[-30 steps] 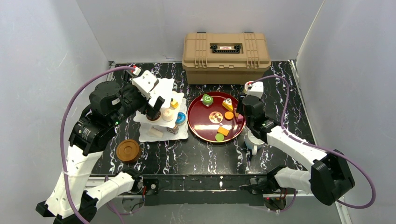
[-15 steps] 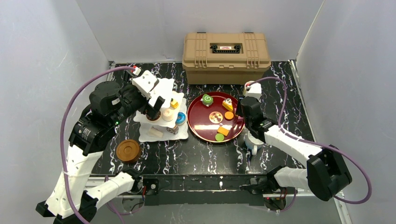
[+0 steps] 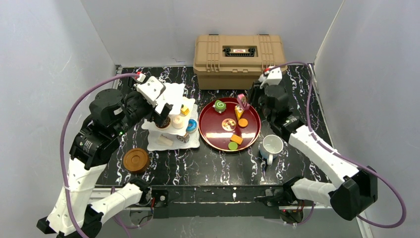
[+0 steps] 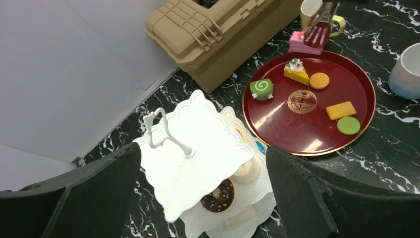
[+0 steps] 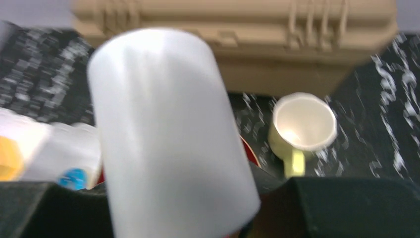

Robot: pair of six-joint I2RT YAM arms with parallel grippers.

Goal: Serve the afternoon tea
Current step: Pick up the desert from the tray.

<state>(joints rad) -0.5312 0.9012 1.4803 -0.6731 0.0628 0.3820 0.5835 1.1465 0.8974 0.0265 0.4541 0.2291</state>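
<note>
My right gripper (image 3: 242, 101) is shut on tongs that grip a pink cake (image 4: 304, 43) and holds it above the far rim of the dark red tray (image 3: 209, 133). In the right wrist view the held tongs are a pale blur (image 5: 168, 134). My left gripper (image 3: 163, 113) is open and empty, hovering over the white three-tier stand (image 3: 172, 94), which carries a chocolate donut (image 4: 218, 195) and a blue donut (image 3: 192, 125). A green roll (image 3: 220, 105), a yellow wedge (image 3: 239, 112) and flat biscuits lie on the tray. The white mug (image 3: 272, 145) stands right of the tray; the cream-yellow mug (image 5: 303, 119) is behind it.
A tan plastic case (image 3: 239, 60) stands at the back, close behind the right gripper. A brown round coaster (image 3: 136, 159) lies at the front left of the stand. White walls close in the table on three sides.
My right gripper has risen from the tray's right side and swung toward the back with the pink cake in its tongs, uncovering the white mug. The left arm has barely moved.
</note>
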